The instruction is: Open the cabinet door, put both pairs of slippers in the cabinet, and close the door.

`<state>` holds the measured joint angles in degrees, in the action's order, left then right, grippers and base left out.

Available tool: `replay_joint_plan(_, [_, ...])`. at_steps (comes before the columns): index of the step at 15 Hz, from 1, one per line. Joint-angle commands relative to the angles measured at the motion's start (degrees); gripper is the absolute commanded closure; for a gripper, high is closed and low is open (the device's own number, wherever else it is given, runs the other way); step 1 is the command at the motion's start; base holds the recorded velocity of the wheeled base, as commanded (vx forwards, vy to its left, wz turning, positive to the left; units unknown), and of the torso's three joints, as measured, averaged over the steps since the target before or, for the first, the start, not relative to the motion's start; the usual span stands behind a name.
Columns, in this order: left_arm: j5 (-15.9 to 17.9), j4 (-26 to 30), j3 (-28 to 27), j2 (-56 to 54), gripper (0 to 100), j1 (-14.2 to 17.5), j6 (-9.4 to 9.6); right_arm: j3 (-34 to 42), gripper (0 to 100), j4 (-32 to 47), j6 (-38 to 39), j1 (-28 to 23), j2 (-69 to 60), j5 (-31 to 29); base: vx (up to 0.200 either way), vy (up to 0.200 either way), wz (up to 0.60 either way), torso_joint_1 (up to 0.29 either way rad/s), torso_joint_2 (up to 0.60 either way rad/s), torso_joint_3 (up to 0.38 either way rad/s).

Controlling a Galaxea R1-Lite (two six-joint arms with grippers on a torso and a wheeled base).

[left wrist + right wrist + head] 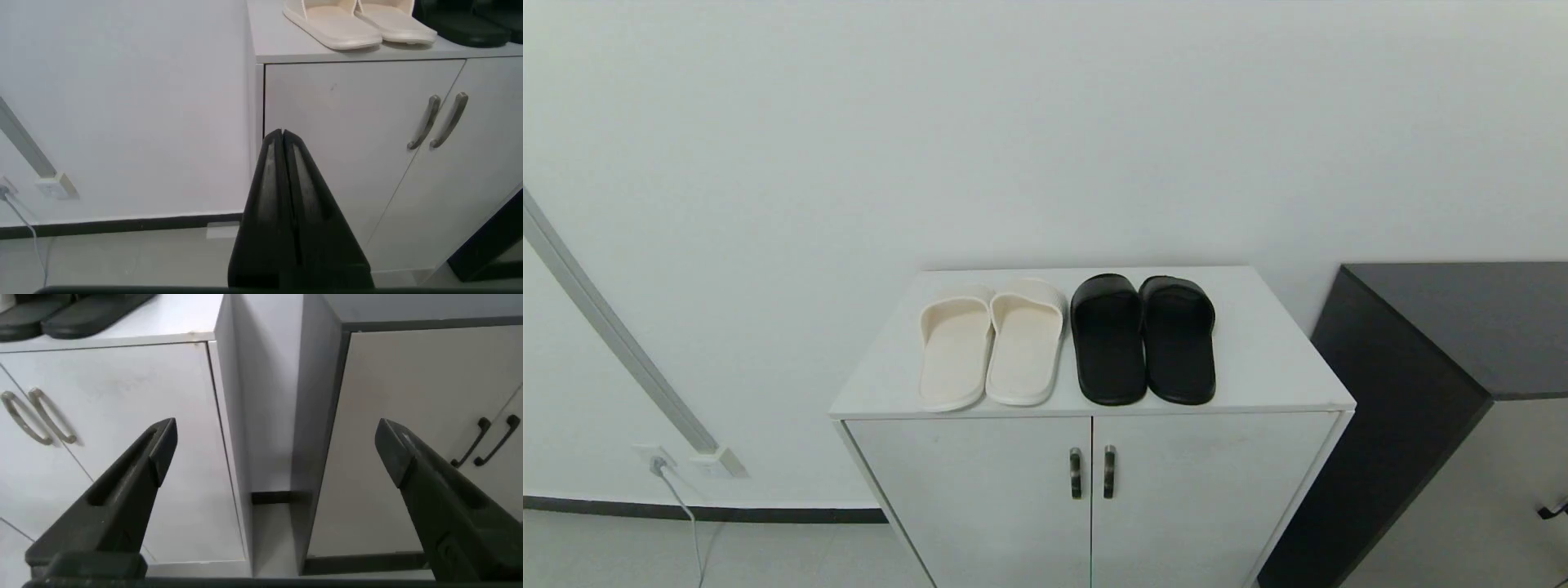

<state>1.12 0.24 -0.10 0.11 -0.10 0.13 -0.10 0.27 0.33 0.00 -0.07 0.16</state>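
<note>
A white cabinet (1258, 343) stands against the wall, both doors closed, with two metal handles (1090, 472) at the centre seam. On its top lie a cream pair of slippers (988, 351) on the left and a black pair of slippers (1143, 339) on the right. My left gripper (283, 139) is shut with nothing in it, low and in front of the cabinet's left door (343, 139). My right gripper (274, 445) is open and empty, facing the gap between the white cabinet's right side (253, 425) and the dark cabinet.
A dark cabinet (1445, 343) with pale doors (417, 433) stands close to the right of the white one. On the left wall are a slanted grey strip (605, 327) and a socket with a cable (658, 465) hanging to the floor.
</note>
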Motion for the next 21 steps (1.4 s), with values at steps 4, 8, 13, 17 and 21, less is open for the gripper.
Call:
replay_joint_plan(4, [-0.07,0.02,0.01,0.07,100,0.01,0.04,-4.21,0,-0.71,-0.33,0.18,2.53,0.9,0.0,0.0,0.0,0.0,0.0,0.0])
replay_joint_plan(8, [0.02,-0.07,0.01,0.07,100,0.01,0.13,-12.47,0,-1.5,0.02,1.49,23.1,8.81,0.0,0.0,0.0,0.0,0.0,0.0])
replay_joint_plan(13, [0.02,0.02,0.01,0.07,100,0.01,0.13,-17.3,0,-14.24,0.73,10.11,46.48,11.44,0.0,0.0,0.0,0.0,0.0,0.0])
replay_joint_plan(17, [0.02,0.02,0.01,-0.02,100,0.01,0.13,-29.08,0,-14.42,5.91,21.01,57.99,7.58,0.0,0.0,0.0,0.0,0.0,0.0])
replay_joint_plan(21, [0.02,-0.07,0.01,0.07,100,0.01,0.13,-39.1,0,-14.42,10.83,34.54,69.42,-0.6,0.0,0.0,0.0,0.0,0.0,0.0])
